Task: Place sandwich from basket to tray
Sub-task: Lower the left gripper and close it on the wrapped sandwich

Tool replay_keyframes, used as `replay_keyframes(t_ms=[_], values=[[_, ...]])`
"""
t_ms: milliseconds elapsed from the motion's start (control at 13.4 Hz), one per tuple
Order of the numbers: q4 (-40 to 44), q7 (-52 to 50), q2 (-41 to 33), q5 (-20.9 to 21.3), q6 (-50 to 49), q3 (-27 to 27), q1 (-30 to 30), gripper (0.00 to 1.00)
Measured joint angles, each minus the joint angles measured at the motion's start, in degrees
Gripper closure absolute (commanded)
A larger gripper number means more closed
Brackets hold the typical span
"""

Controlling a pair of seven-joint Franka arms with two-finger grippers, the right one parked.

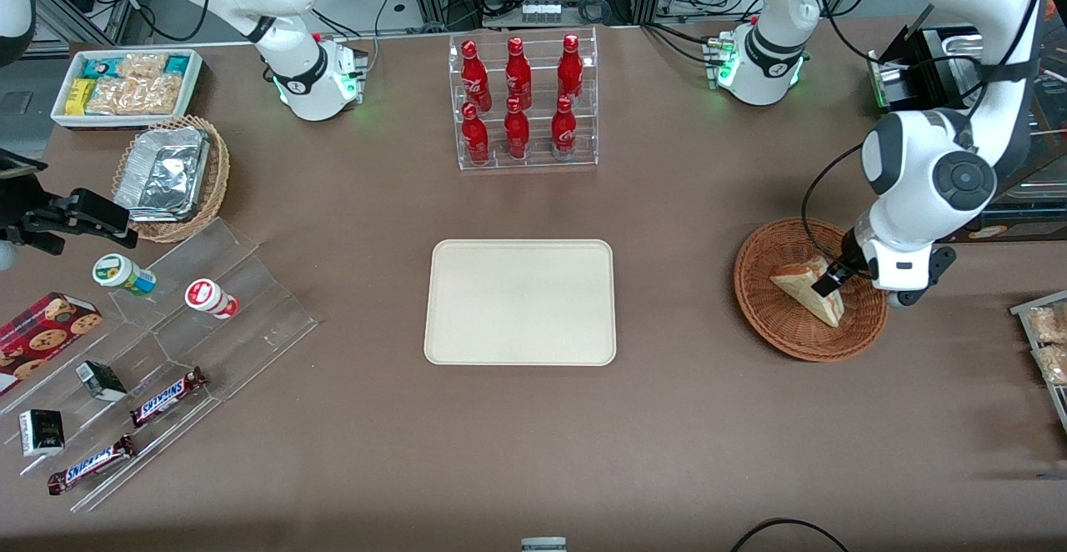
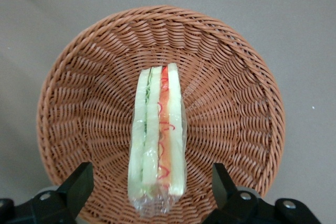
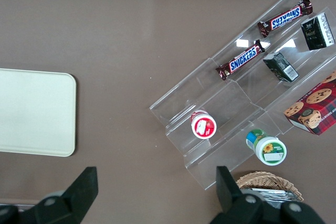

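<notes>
Sandwich [image 2: 157,140] stands on edge in reddish-brown wicker basket [image 2: 79,77], layered cut face up, wrapped in clear film. Long axis runs straight between my fingers [image 2: 79,187]; my gripper [image 1: 836,277] hovers just above wedge, jaws spread, one to each bread face, nothing pinched yet. Judgement: straight descent, then close across the thin width. Cream tray [image 1: 467,343] lies bare at table centre, well apart, toward parked arm's end. Brown table [image 1: 667,435] between is open.
</notes>
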Motion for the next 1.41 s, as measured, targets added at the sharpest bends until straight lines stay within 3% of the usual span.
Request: replay_keyframes(t_ms=[521,595,669,744,818,1190,1413], values=[[-5.20,-2.84,2.47,-0.05,9.92,0.00,0.01,0.02],[-5.96,-3.05,2.86,-0.08,11.28,0.01,0.01,0.16],[-6.43,-3.48,3.14,-0.18,12.16,0.04,0.01,0.50],[-6.57,-4.34,3.31,-0.29,12.53,0.05,0.02,0.75],[-6.56,-5.23,3.33,-0.29,12.59,0.05,0.01,0.90],[-5.72,-5.99,2.50,-0.25,12.21,-0.14,-0.23,0.95],[-1.39,-5.80,0.66,0.30,3.44,-0.60,-0.80,0.94]])
